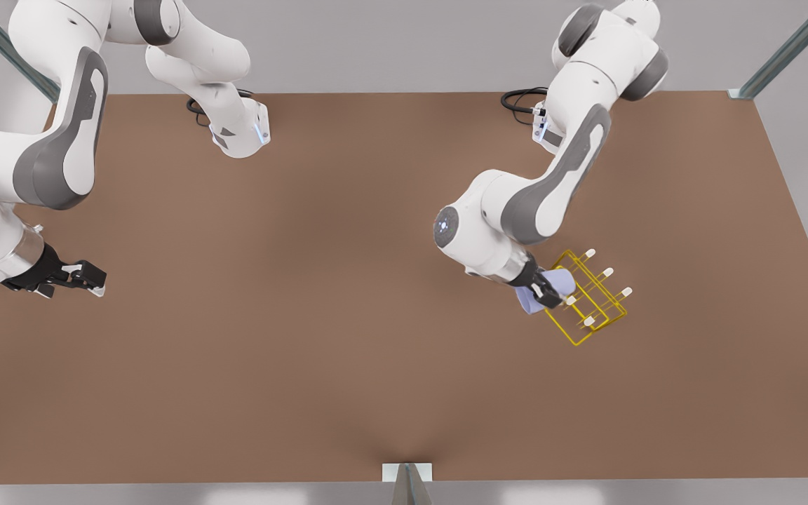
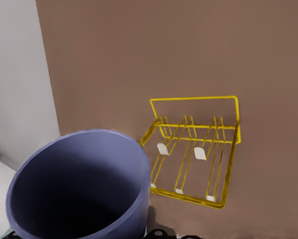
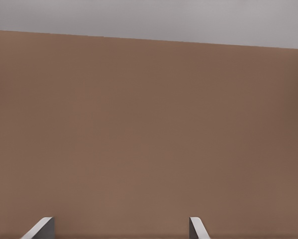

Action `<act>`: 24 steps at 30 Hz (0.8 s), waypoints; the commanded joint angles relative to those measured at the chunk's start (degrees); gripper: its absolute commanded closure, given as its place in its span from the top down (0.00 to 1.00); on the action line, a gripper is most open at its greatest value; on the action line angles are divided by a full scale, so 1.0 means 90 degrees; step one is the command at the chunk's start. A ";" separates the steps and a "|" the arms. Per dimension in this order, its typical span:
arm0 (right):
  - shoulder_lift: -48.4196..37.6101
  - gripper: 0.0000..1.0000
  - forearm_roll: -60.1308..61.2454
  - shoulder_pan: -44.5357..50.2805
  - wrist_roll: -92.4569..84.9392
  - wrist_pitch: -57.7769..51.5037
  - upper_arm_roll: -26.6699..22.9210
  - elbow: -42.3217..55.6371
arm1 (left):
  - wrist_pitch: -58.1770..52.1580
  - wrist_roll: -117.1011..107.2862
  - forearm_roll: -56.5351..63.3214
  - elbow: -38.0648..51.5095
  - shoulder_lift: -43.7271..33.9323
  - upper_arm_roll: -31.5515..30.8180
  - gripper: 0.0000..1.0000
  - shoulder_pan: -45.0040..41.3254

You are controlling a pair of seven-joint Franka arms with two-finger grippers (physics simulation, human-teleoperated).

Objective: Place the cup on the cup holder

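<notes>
While gripped, cup (image 1: 532, 300) beside holder (image 1: 590, 298)

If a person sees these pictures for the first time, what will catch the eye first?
The bright yellow holder stands out on the brown table, at the front view's right. Beside it the left claw is shut on the lavender-blue cup, whose open mouth looms in the left wrist view. At the front view's far left the right claw waits, open.

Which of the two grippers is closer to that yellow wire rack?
The left one. The left gripper holds the cup right beside the cup holder. The right gripper waits open, far across the table at the front view's left.
</notes>
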 commanded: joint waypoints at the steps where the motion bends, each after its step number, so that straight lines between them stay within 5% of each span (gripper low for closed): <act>1: -0.0008 1.00 0.0005 0.0001 0.0004 -0.0004 -0.0006 0.0013 | -0.1482 0.1265 0.1281 -0.0001 0.0147 0.0015 0.73 -0.0180; 14: -0.0008 1.00 0.0005 0.0001 0.0023 -0.0004 -0.0006 0.0003 | -0.4158 0.1265 0.1877 -0.0021 0.1241 0.0064 0.72 -0.0571; 24: 0.0002 1.00 0.0005 0.0010 0.0023 -0.0004 0.0004 0.0003 | -0.4549 0.1080 0.1887 -0.0021 0.1817 0.0640 0.73 -0.0933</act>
